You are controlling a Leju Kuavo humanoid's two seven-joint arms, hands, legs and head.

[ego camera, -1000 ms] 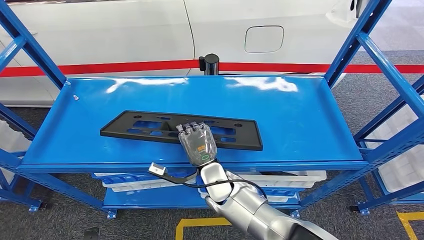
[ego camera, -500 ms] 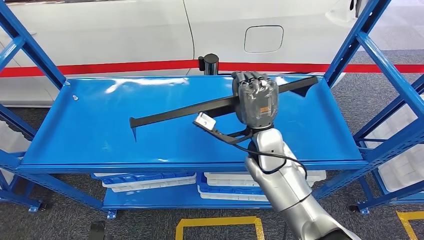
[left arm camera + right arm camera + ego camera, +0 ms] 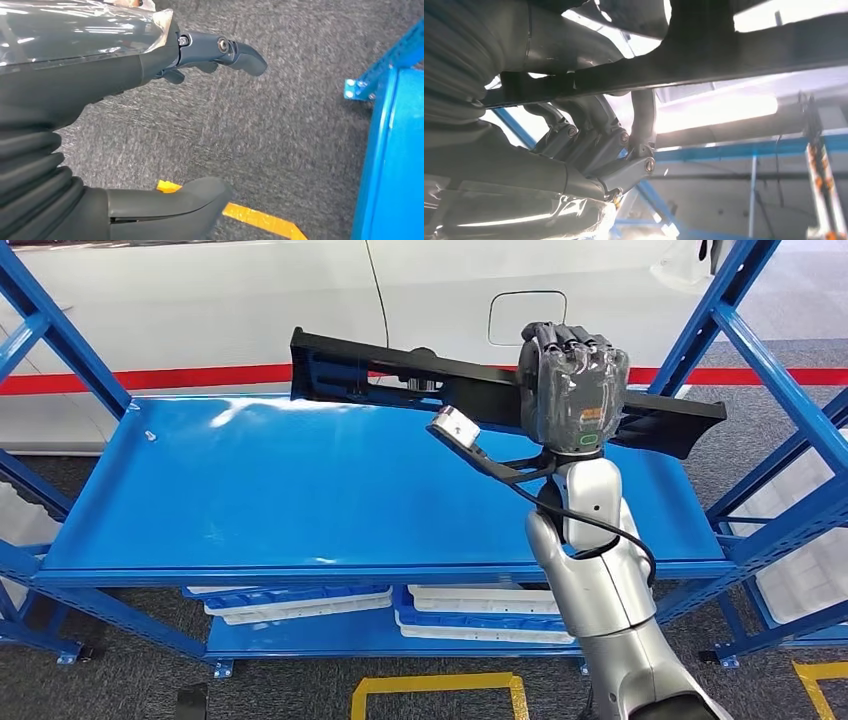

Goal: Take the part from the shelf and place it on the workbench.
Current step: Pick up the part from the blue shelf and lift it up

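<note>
Head view: the right hand grips the long black part toward its right end, holding it in the air above the blue shelf, clear of the surface and tilted slightly down to the right. Right wrist view shows its fingers curled around the part's dark bar. Left wrist view: the left hand hangs over grey floor beside the shelf's edge, fingers apart, holding nothing.

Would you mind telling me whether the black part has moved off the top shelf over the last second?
Yes. The black part has risen off the blue shelf, gripped by the right hand, and now hangs above the shelf's far edge.
</note>
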